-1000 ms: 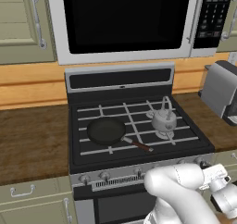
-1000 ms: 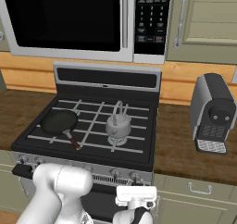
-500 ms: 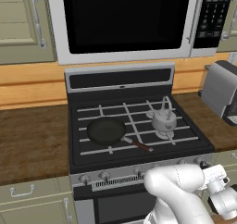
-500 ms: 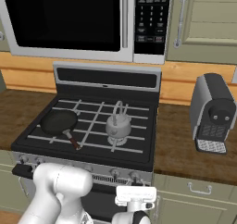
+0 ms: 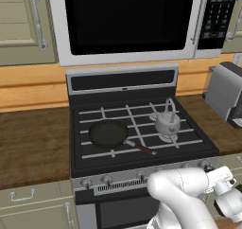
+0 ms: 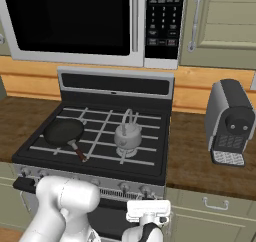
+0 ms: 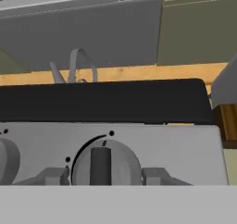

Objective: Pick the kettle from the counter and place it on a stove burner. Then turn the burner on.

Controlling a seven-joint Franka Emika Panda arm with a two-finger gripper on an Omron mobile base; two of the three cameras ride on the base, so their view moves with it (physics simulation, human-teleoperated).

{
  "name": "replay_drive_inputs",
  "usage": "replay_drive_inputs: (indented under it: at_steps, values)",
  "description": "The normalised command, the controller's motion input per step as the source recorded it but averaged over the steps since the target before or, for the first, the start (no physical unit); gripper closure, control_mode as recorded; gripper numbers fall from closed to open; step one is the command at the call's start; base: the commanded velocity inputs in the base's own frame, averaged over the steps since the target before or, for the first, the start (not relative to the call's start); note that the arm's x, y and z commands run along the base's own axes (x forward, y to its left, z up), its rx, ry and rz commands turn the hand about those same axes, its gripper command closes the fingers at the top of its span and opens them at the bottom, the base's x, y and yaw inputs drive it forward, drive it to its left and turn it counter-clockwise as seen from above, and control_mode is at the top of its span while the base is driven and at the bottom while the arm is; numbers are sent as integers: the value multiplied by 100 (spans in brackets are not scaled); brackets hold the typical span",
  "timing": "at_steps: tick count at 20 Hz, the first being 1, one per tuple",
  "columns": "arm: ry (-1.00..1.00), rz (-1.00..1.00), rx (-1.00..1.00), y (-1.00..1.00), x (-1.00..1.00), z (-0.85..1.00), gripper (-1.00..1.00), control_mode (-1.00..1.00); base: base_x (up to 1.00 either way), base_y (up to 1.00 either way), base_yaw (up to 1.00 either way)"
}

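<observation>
The white jointed arm (image 5: 182, 190) is bent low with its wrist levelled forward, and the two grey fingertips (image 7: 53, 176) are spread wide apart, nothing held between them.

Two base views, one hand view.
Both base cameras look down at the stove (image 5: 137, 128) from either side; the hand camera faces a knob (image 7: 104, 164) close up.

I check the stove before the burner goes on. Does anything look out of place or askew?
Nothing stands out. The kettle sits upright on a burner, the frying pan lies flat on the grates, and nothing looks spilled.
</observation>
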Motion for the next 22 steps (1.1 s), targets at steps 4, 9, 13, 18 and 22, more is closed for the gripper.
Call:
replay_drive_inputs:
  at_steps: [4,9,13,18,22]
  values:
    - [-4,2,0,0,3,0,100,-100,0,0,0]
    - [-29,20,-32,9,0,20,100,-100,0,0,0]
    - [-33,26,-51,17,0,45,100,-100,0,0,0]
    - [-20,25,-58,35,0,55,100,-100,0,0,0]
    - [-22,24,-55,60,-2,29,100,-100,0,0,0]
